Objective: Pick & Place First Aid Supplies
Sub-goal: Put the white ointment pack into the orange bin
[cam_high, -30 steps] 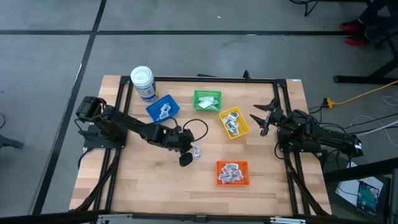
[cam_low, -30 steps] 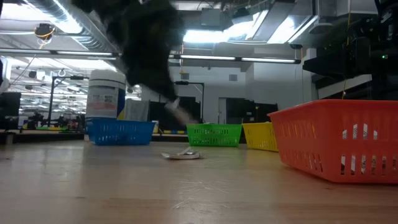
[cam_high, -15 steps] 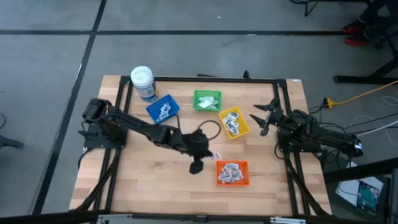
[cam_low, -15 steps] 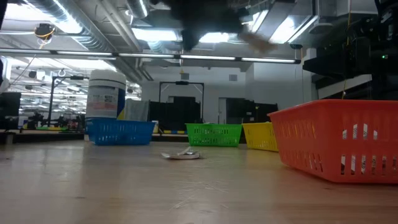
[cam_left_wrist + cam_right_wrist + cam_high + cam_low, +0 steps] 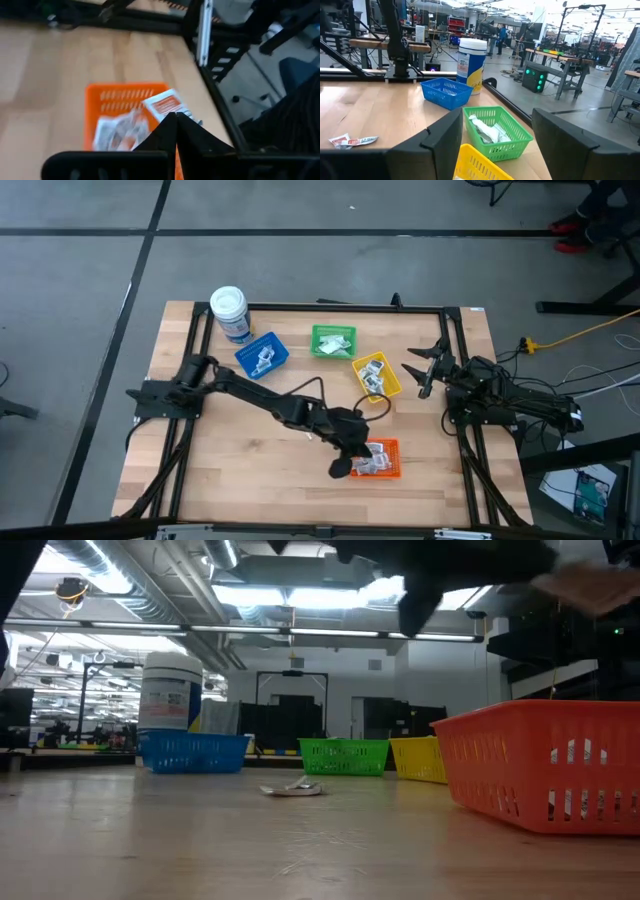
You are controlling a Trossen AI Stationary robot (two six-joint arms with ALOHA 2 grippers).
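Note:
My left gripper (image 5: pixel 358 450) is shut on a small white packet with an orange mark (image 5: pixel 165 104). It hangs above the left part of the orange bin (image 5: pixel 378 460), which holds several packets (image 5: pixel 117 131). In the low view the carried packet is a blur at the upper right (image 5: pixel 592 585). Another crumpled packet (image 5: pixel 292 788) lies flat on the table mid-way (image 5: pixel 351 141). My right gripper (image 5: pixel 420 372) waits open over the table's right side, beside the yellow bin (image 5: pixel 377 376). My left gripper pinches the packet's near end (image 5: pixel 173 112) between its two shut fingertips. The rest of the packet sticks out past the tips. The fingers come from the table's left, slanting down. The packet is lifted clear, over the orange bin's inside.
A blue bin (image 5: pixel 262 355), a green bin (image 5: pixel 333 341) and the yellow bin stand along the far middle, each with packets in it. A white-lidded jar (image 5: pixel 229 312) stands at the far left corner. Black frame rails (image 5: pixel 462 380) run along the table's edges.
My left gripper has swung from mid-table toward the right and near edges, rising and rolling a little, and carried the packet from above the bare wood to above the orange bin. The crumpled packet on the table has stayed put.

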